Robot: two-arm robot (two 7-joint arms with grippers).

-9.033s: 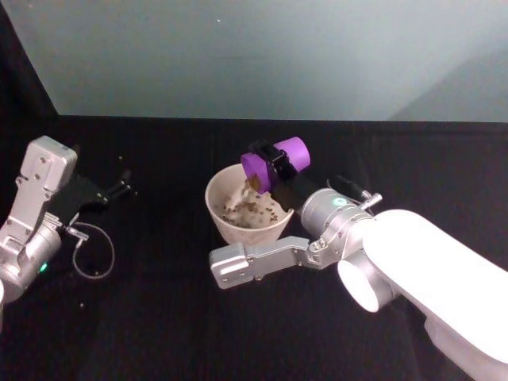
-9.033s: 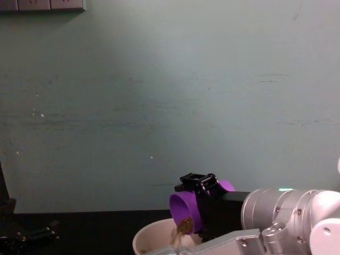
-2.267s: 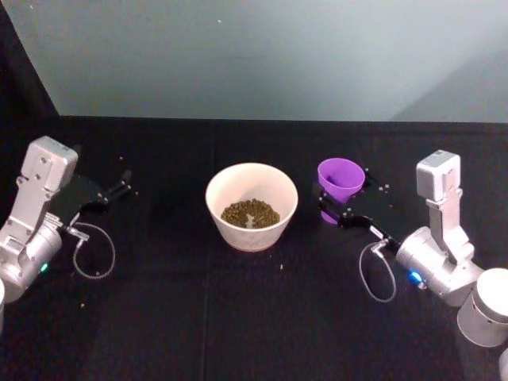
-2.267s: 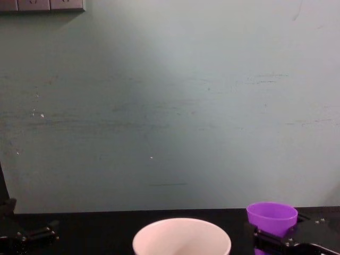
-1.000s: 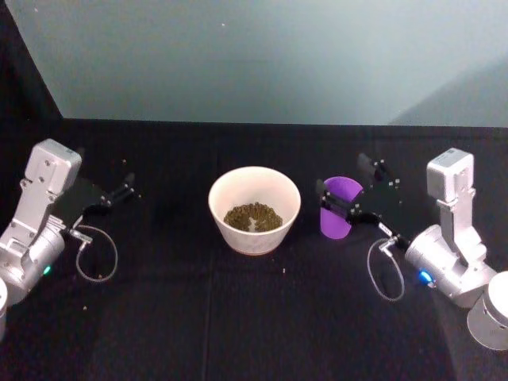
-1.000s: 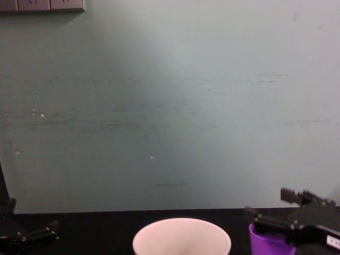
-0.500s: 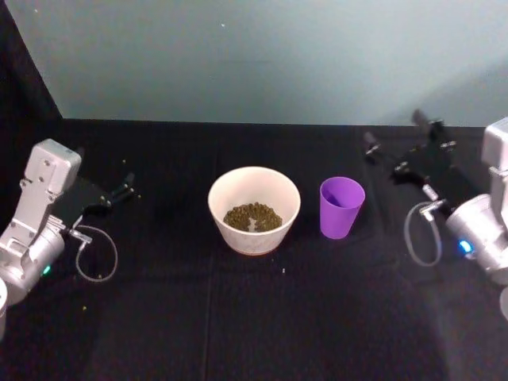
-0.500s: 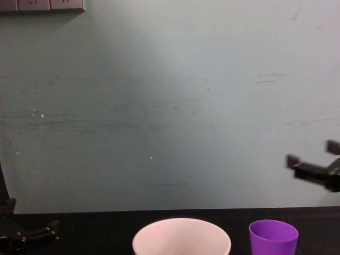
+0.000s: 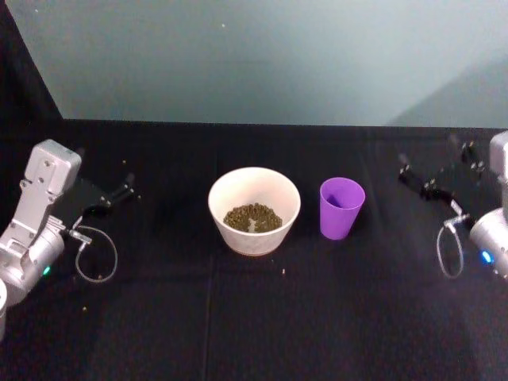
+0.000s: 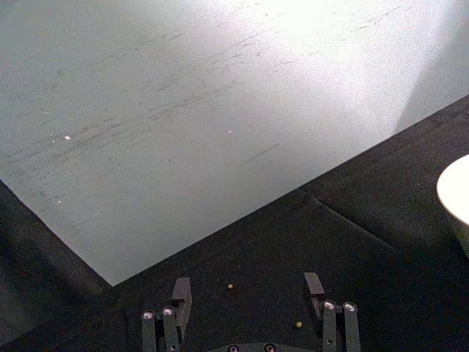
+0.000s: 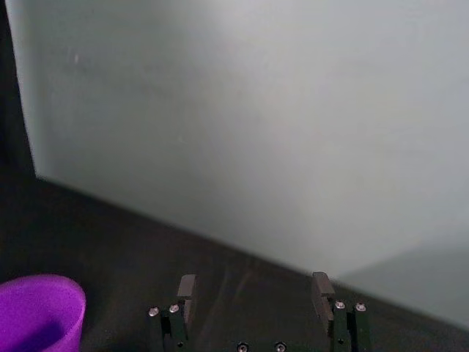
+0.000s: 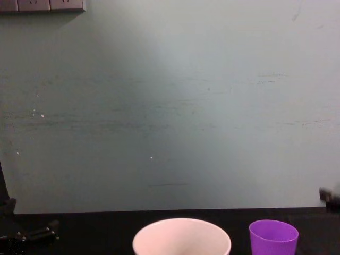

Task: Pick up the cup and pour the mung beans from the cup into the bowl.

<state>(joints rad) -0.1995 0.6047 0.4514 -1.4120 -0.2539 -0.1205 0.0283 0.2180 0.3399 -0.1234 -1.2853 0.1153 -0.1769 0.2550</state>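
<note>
**Head view: beans in the bowl, cup set down, both arms clear**

Head view, read from the left: the left pincer [image 9: 125, 190] sat parked over the bench [image 9: 238, 333], near its left edge, well apart from everything else. The left wrist view showed its jaws apart with nothing between them, and a few stray grains on the cloth beneath. At centre stood the bowl [image 9: 254, 230], with the mung beans [image 9: 252, 217] heaped in its bottom. Just beside it on the right, not touching, the cup [image 9: 341, 208] stood upright; no beans could be seen inside it. Further right, the right pincer [image 9: 435, 181] hung well apart from the cup, and the right wrist view showed its jaws apart and empty.

By these positions the pour looked finished and the cup released, so the step in hand was likely the retreat. Nothing more seemed called for than bringing the right arm to rest without clipping the cup.

The bench was covered in black cloth, with a couple of loose grains in front of the bowl. Behind it rose a plain pale green wall [image 12: 170, 106], scuffed in places, with sockets [image 12: 42, 5] at its upper left.
</note>
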